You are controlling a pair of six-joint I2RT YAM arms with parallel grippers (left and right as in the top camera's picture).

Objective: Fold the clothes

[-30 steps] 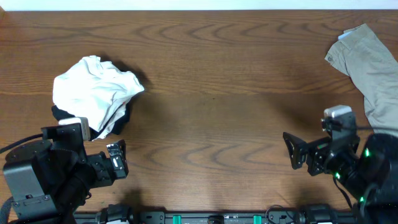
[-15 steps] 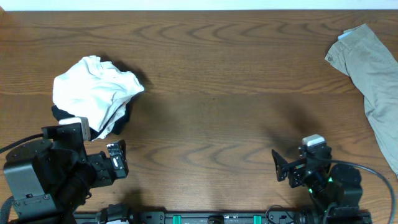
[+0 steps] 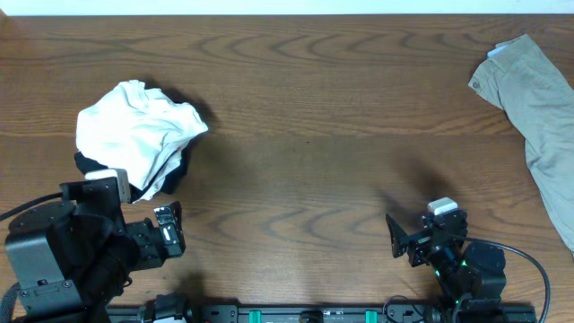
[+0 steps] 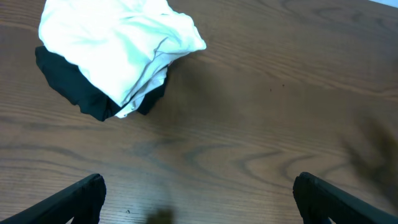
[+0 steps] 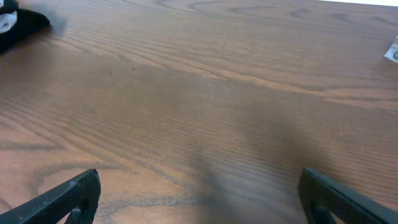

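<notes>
Because the white T-shirt (image 4: 118, 43), heaped on a black garment (image 4: 71, 90) ahead-left of my left gripper (image 4: 199, 196), looks soft and floppy, I'd pinch a hem. Both grippers gape empty; the khaki garment (image 3: 538, 108) lies well off to the right of my right gripper (image 5: 199, 190).

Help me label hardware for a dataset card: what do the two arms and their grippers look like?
Both arms are black. The left arm has a bulky boxy housing; the right arm shows green lights and a looping black cable. Each carries a white block near its wrist. The left gripper and right gripper have black, wedge-shaped fingers.
</notes>
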